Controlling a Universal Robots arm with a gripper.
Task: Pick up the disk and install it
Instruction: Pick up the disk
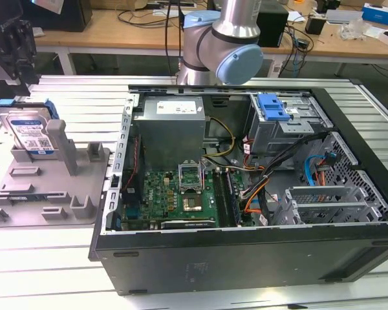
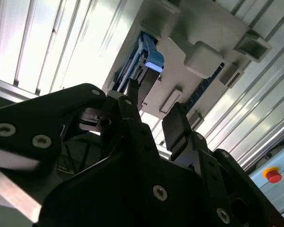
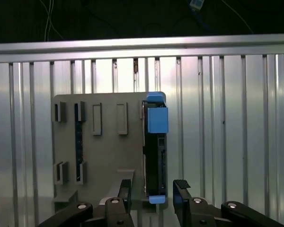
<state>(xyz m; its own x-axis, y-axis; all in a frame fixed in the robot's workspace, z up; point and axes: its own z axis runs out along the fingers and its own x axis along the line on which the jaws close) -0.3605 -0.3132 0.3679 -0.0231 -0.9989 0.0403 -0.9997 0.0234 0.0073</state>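
Locating the flat silver metal disk: standing on edge at the exterior view's upper left, white-and-blue label facing out, blue plastic carrier bracket framing it, sitting in a slot of the pale grey plastic fixture tray, well apart from the open black computer case.
Gripper: hanging as a black two-finger gripper in the exterior view's upper left corner, above the disk and apparently not touching it.
Fingers: standing apart in both wrist views, black fingers clamping nothing, lining up either side of the disk's thin edge in the first wrist view.
Handling: looking stiff and dense, probably heavy for its size; likely slipping on the smooth metal faces; likely suffering from knocks or drops; likely flexing a little at the plastic bracket.
Hold: probably suiting a squeeze across the two broad faces near the upper edge, pressing on metal and not on the bracket's tabs.
Edges: standing just beside a tall grey post of the tray; facing the case's raised side wall between tray and interior.
Room: lying open above the tray; crowding inside the case around the grey metal power-supply box, loose coloured cables and the metal drive cage with a blue latch at the exterior view's upper right.
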